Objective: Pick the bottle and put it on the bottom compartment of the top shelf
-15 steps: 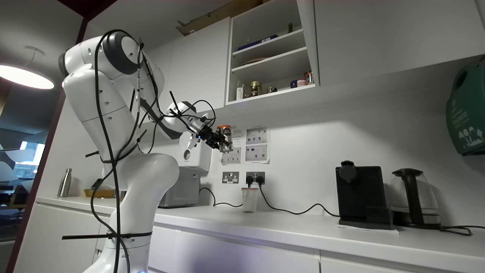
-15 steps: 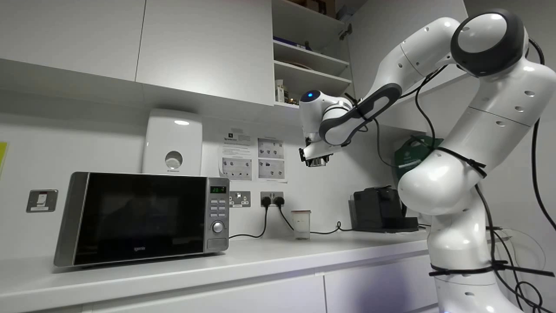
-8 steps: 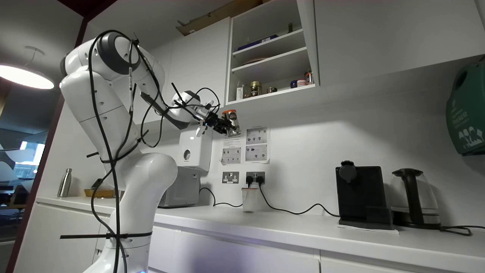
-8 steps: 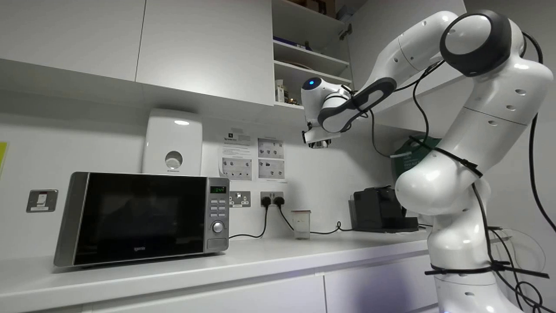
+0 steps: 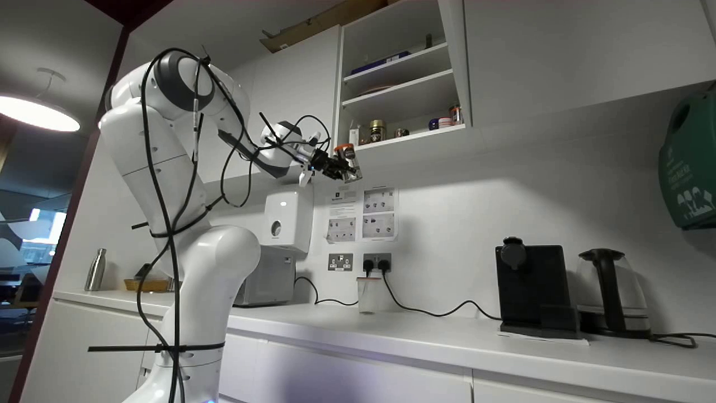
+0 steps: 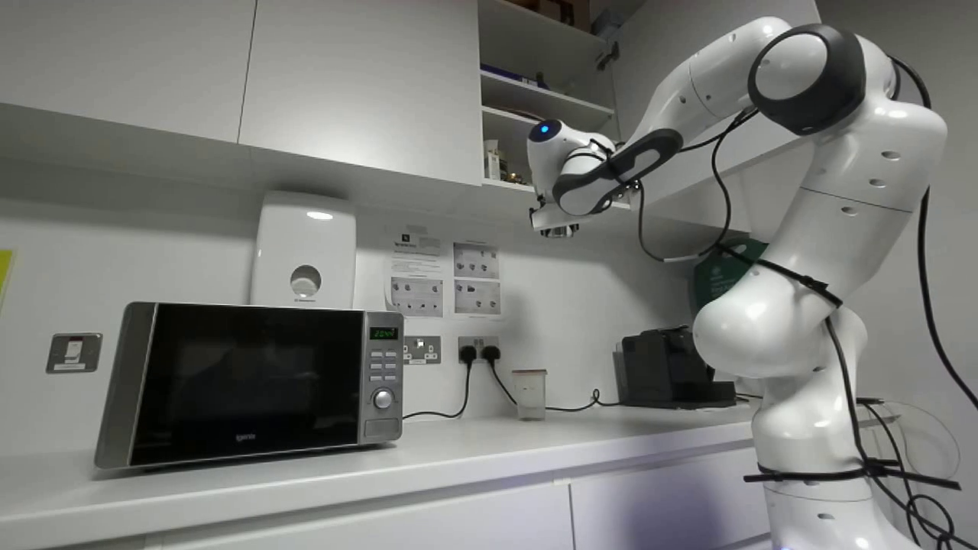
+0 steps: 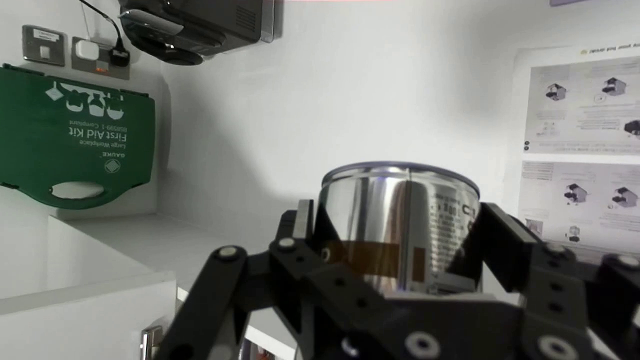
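The bottle (image 5: 352,162) is a small silver cylinder with an orange lid. My gripper (image 5: 348,169) is shut around it and holds it in the air, its lid end leaning back toward the arm. In the wrist view, which stands upside down, the bottle's shiny body (image 7: 380,192) sits between the two black fingers of the gripper (image 7: 399,210). The bottom compartment (image 5: 411,109) of the open white cabinet is above and to the right of the bottle in that exterior view; it also shows in an exterior view (image 6: 513,145), partly behind the wrist.
The compartment holds a white box (image 5: 354,136), a gold-lidded jar (image 5: 377,130) and several small jars on the right (image 5: 456,115). The open cabinet door (image 5: 456,50) stands at its right side. A dispenser (image 5: 288,215) and a microwave (image 6: 252,382) are below. A coffee machine (image 5: 534,291) stands on the counter.
My gripper has risen with the bottle in it and moved slightly right in an exterior view, nearer the cabinet's underside. The bottle has gone from nearly upright to tilted.
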Robot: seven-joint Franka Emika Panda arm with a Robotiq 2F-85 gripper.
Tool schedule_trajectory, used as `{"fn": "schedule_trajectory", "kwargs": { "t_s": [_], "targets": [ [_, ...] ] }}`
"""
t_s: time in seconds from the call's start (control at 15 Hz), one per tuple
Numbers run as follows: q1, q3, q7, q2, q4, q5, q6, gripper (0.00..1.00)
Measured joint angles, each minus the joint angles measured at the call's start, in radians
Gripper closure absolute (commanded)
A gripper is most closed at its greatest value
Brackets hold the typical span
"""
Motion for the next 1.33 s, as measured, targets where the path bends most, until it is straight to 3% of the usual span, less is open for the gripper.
{"fn": "schedule_trajectory", "kwargs": {
  "t_s": [1.33],
  "targets": [
    [-0.05, -0.003, -0.09, 0.164, 0.417, -0.102, -0.168, 0.42]
  ]
}}
